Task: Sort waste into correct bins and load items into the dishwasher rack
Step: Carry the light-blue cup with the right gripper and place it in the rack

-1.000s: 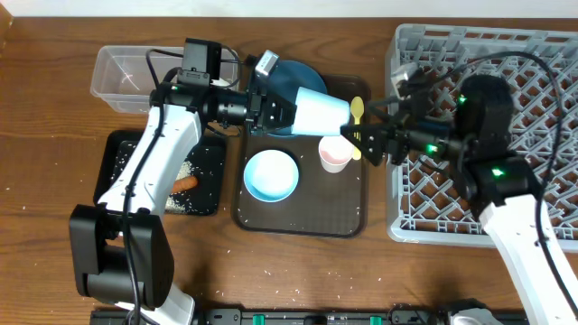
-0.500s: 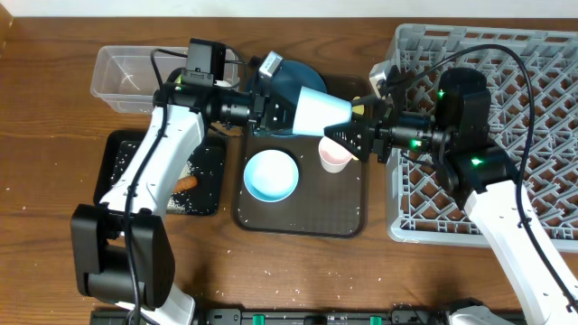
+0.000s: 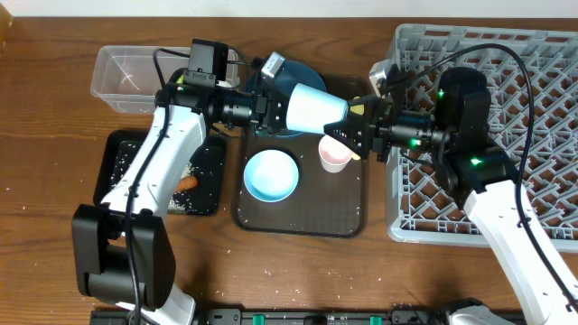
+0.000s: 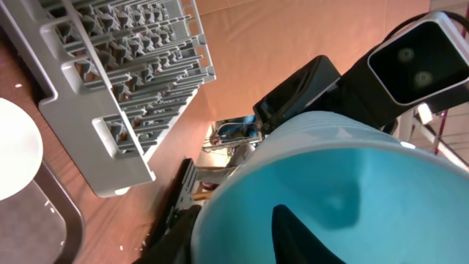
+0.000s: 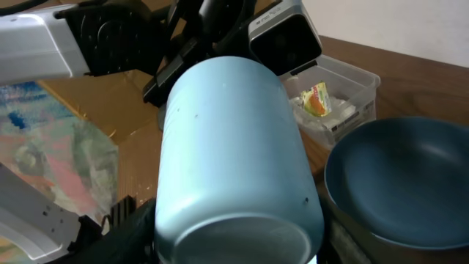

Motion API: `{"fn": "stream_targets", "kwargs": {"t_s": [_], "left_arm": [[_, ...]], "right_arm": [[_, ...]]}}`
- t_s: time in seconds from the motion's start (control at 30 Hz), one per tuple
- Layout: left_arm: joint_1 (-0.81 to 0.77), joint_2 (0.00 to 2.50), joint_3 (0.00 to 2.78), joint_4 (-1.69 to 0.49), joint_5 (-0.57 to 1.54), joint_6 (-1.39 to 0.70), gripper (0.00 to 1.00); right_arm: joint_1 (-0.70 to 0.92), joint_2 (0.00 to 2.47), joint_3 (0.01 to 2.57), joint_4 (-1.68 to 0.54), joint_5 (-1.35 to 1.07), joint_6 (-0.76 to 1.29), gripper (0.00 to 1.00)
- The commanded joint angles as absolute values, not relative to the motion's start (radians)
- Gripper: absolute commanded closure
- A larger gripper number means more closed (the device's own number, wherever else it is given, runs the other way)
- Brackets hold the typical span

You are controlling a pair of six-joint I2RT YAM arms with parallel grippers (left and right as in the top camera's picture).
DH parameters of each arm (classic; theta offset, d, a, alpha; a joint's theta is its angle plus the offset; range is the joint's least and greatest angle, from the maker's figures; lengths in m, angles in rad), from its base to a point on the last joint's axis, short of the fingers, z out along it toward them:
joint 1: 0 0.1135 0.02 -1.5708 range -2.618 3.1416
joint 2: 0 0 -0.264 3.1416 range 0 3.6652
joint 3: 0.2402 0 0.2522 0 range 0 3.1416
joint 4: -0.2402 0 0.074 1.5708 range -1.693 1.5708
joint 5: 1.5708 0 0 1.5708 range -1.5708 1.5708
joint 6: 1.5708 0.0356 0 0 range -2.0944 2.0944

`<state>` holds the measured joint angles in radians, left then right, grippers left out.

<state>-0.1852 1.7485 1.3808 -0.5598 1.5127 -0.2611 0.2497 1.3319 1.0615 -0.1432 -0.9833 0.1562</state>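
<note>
Left gripper (image 3: 276, 106): opening to let go of the rim of the blue-inside cup (image 3: 312, 108), with one finger (image 4: 300, 235) inside it. The cup is held on its side in the air above the brown serving tray (image 3: 298, 221), base pointing right.
Right gripper (image 3: 345, 128): at the cup's base, fingers either side of it. It has closed on the cup.
Step in hand: this looks like a hand-over of the cup from the left arm to the right.
Clear tub (image 3: 126, 77): far left on the worktop (image 3: 54, 226), with the tissue and yellow-green wrapper (image 5: 316, 99) inside.
Black tray (image 3: 212, 158): near left, holding the carrot stick (image 3: 185, 183) and rice (image 3: 183, 200).
On the serving tray: the blue-inside bowl (image 3: 271, 174), the pink-inside cup (image 3: 335, 155), and the dark-blue plate (image 5: 396, 176) at the far edge.
Spoon (image 3: 358, 109): pale yellow, mostly hidden by the right gripper.
Dishwasher rack (image 3: 542, 126): right side, with no dishes showing in it.
Done: the waste appears largely sorted.
Left to do: loading every dish, and a few white grains (image 3: 271, 269) lie loose on the near worktop.
</note>
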Motion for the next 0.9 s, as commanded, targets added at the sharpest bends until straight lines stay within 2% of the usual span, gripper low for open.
{"fn": "stream_targets", "kwargs": {"t_s": [0.0,0.1,0.33,0.5,0.67,0.87], "left_arm": [[-0.189,1.736,1.398,-0.559,1.533,-0.249,0.65],[-0.189,1.736,1.398,-0.559,1.533,-0.249,0.61],[-0.189,1.736,1.398,-0.559,1.532,-0.249,0.60],[-0.189,1.736,1.398,-0.559,1.483,-0.249,0.60],[-0.189,1.736,1.398,-0.560,1.364,-0.249,0.60],[-0.189,1.736,1.397,-0.609,1.007,-0.245,0.57]], "right_arm": [[0.224,1.339,1.077,-0.134,-0.962,0.161,0.60],[0.170,1.333,1.077,-0.147,-0.970,0.168,0.60],[-0.026,1.328,1.077,-0.204,-1.101,0.167,0.60],[-0.136,1.327,1.077,-0.310,-1.088,0.160,0.60],[-0.205,1.315,1.080,-0.466,-0.909,0.160,0.61],[-0.206,1.286,1.152,-0.677,-0.605,0.118,0.61]]}}
